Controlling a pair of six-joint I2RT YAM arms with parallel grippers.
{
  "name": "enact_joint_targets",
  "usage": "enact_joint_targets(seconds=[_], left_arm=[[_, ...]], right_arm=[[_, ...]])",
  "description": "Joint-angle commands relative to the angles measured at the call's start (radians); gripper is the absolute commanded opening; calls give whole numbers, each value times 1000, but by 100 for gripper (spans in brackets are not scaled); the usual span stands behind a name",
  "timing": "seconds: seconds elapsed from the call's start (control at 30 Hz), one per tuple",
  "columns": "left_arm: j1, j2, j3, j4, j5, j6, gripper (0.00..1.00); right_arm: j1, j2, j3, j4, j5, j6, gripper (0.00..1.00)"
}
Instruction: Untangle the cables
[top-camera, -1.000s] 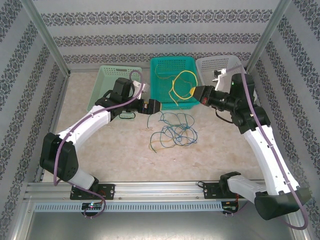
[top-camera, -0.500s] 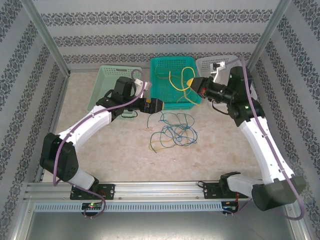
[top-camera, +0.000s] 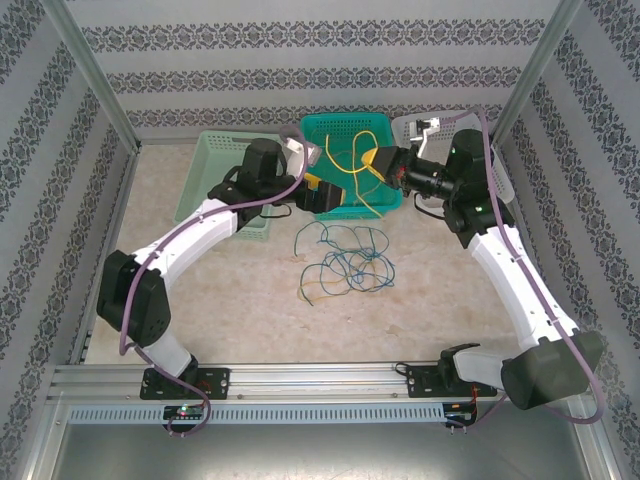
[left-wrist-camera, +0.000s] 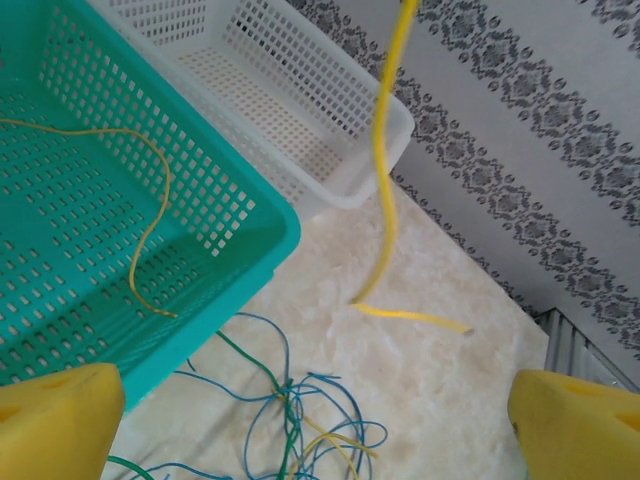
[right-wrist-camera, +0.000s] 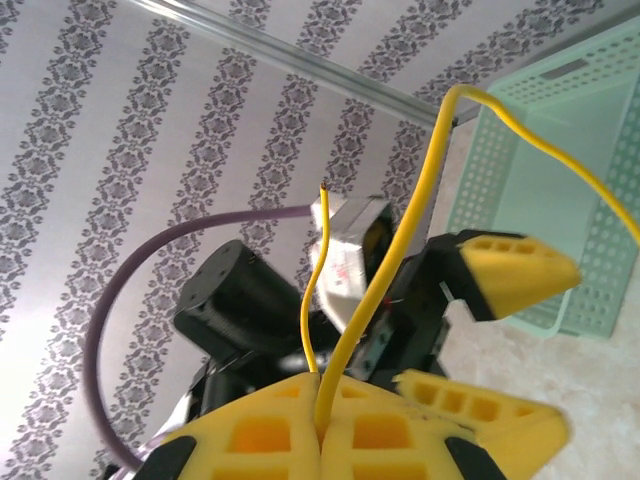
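1 yellow cable (right-wrist-camera: 400, 255) hangs free, clamped in the closed right gripper (top-camera: 372, 160) over the teal basket (top-camera: 345, 120) holding a thin yellow wire (left-wrist-camera: 150, 200), while the left gripper (top-camera: 330, 198) stands wide apart and the blue and green tangle (top-camera: 345, 262) on the table (top-camera: 250, 300) is yet to separate

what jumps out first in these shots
The yellow cable draws the eye first: it is pinched in the shut right gripper and dangles by the teal basket. Next comes the tangle of blue, green and yellow cables on the table, with the open left gripper at the basket's front edge.
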Motion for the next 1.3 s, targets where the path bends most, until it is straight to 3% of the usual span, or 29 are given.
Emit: enact_joint_targets(seconds=[0.0, 0.17, 0.43, 0.53, 0.67, 0.8, 0.87, 0.97, 1.1, 1.27], left_arm=[[-7, 37, 59, 36, 3, 68, 97], [-14, 76, 73, 110, 90, 23, 92], [-26, 97, 76, 159, 106, -3, 90], [-28, 137, 114, 117, 66, 8, 73], [-28, 177, 169, -6, -1, 123, 42], [-21, 170, 209, -141, -135, 315, 17], [-13, 164, 227, -194, -202, 409, 10], [-8, 159, 264, -242, -278, 535, 8], [-9, 158, 291, -240, -328, 695, 7], [-11, 131, 225, -123, -415, 866, 6]], right_arm=[[16, -5, -26, 71, -53, 54, 0], [19, -26, -66, 77, -43, 57, 0], [32, -6, -81, 165, -48, 116, 0], [43, 1, -95, 243, -61, 165, 0], [38, -19, -109, 234, -111, 170, 0], [15, -72, -152, 43, -193, 33, 0], [4, -103, -170, -157, -176, -120, 0], [6, -121, -182, -423, -149, -325, 0], [14, -103, -182, -620, -124, -491, 0], [23, -25, -88, -913, 42, -708, 0]])
